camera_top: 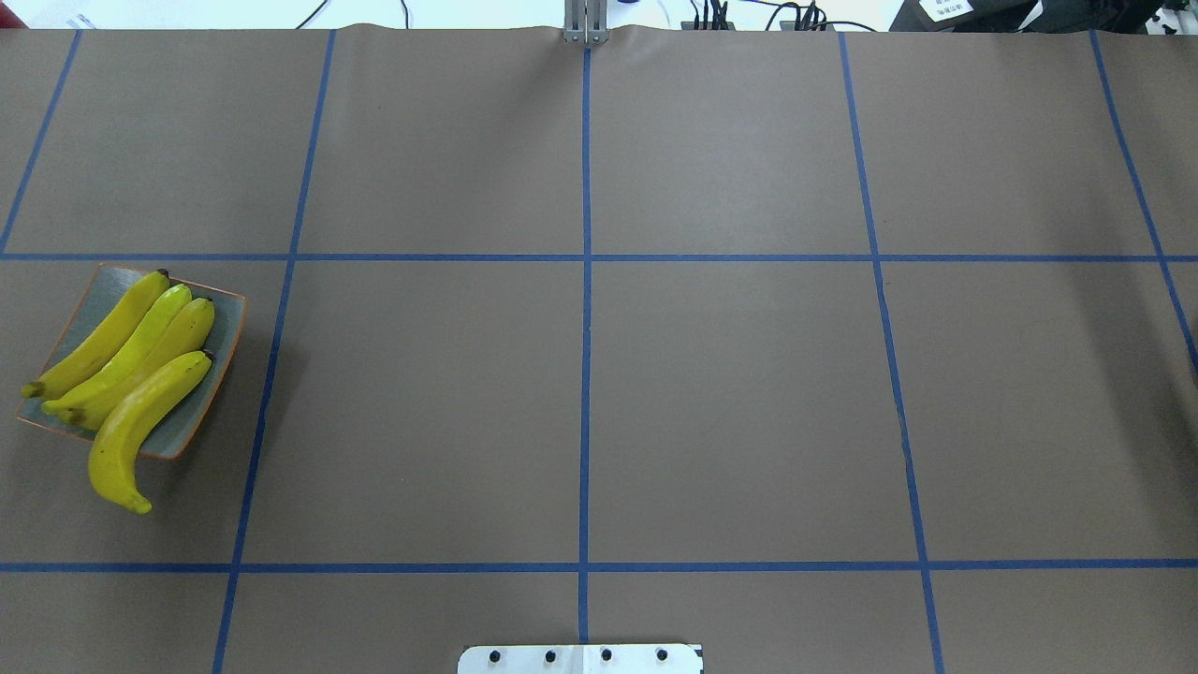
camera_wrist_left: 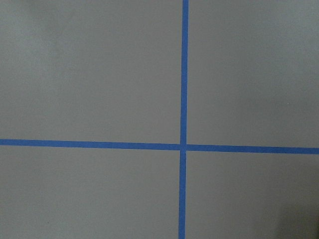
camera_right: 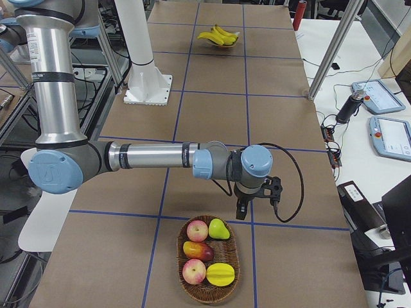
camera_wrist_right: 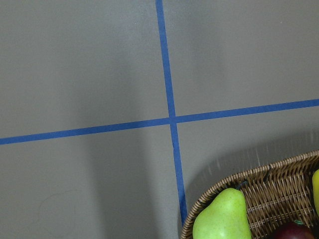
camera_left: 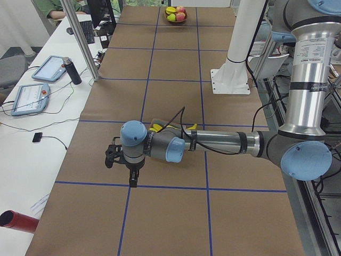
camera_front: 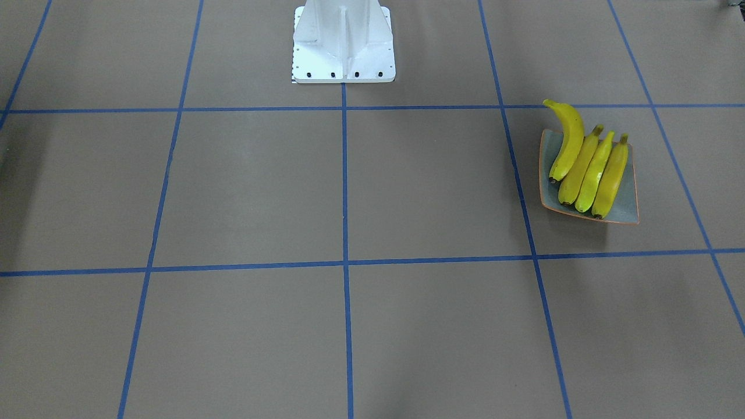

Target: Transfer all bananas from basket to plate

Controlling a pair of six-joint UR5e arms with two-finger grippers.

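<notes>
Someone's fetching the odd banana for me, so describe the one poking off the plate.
On the brown table with blue tape lines, find the square grey-blue plate at the robot's left end, holding four bananas. The outermost banana, toward the table's middle, alone bends sharply, and its end pokes past the rim toward the robot.

Beside the white pedestal (camera_front: 343, 43) showing black screws (camera_front: 344, 74), the silver-tubed left arm (camera_left: 224, 143) and right arm (camera_right: 151, 156) are wearing pale-blue joint caps (camera_left: 305, 160) and trailing black cables (camera_right: 302, 183).
</notes>
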